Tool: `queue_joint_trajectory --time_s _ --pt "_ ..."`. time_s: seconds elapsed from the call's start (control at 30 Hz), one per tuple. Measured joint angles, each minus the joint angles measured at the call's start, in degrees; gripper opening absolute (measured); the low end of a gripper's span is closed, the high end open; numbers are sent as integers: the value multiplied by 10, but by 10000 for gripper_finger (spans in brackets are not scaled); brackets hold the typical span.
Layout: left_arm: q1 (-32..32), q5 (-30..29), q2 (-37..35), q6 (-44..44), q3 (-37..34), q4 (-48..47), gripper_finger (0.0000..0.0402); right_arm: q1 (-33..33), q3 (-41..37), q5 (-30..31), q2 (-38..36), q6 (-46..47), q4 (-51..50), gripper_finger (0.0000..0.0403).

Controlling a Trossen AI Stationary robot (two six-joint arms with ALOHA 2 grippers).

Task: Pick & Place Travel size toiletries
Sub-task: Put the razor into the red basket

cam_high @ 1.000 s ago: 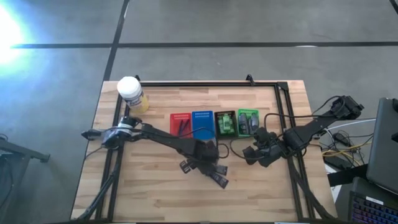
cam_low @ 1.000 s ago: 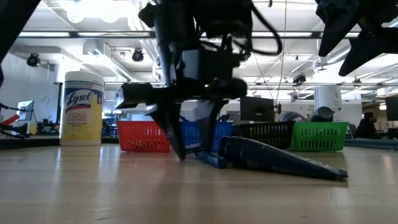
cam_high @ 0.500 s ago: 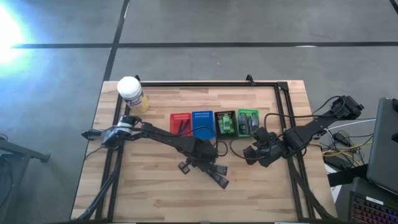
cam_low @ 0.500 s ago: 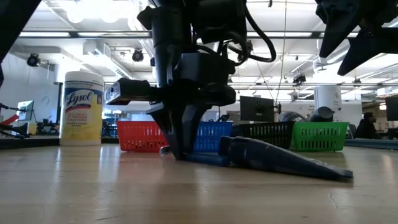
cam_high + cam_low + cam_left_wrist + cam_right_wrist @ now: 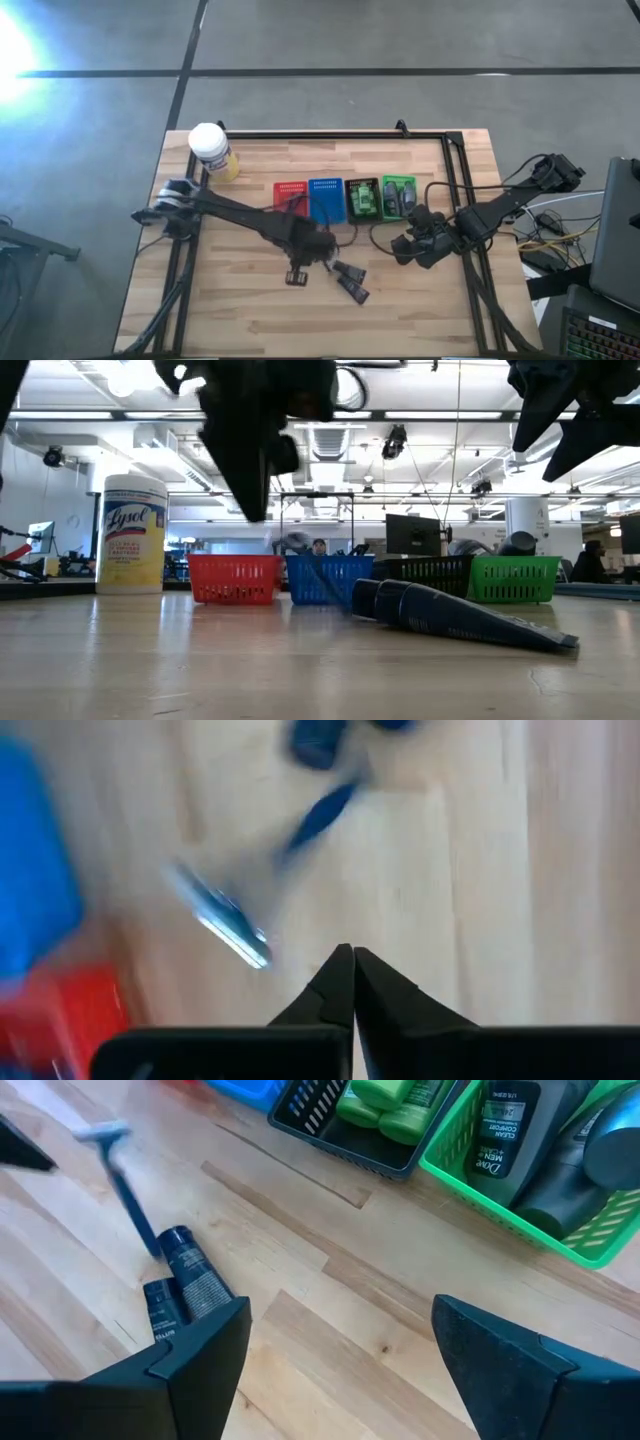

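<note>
Left end effector (image 5: 345, 955): snapped fully shut within the last second and lifted, apparently empty; razor (image 5: 220, 925) lies loose on worktop (image 5: 250, 320), centre of high view, by dark tubes (image 5: 185, 1285), so a regrasp looks needed; right end effector (image 5: 340, 1330) wide open, empty.

Beyond your wooden table (image 5: 250, 310), you see grey concrete floor (image 5: 330, 35) crossed by dark lines, ceiling strip lights (image 5: 425, 415), and desks with monitors (image 5: 410, 535) behind.

Left gripper (image 5: 352, 960) fingers pressed together, right gripper (image 5: 340, 1330) fingers spread
</note>
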Motion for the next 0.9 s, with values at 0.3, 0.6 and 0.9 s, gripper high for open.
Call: queue_joint_trajectory --time_s 0.3,0.6,0.9 --pt "14 -52 -174 -216 -147 118 3 0 0 25 0 -5 -1 326" --pt "22 -86 -92 -229 -160 240 132 0 0 28 0 -8 -1 340" --pt "48 -155 63 -137 -26 160 274 0 0 26 0 17 -1 333"
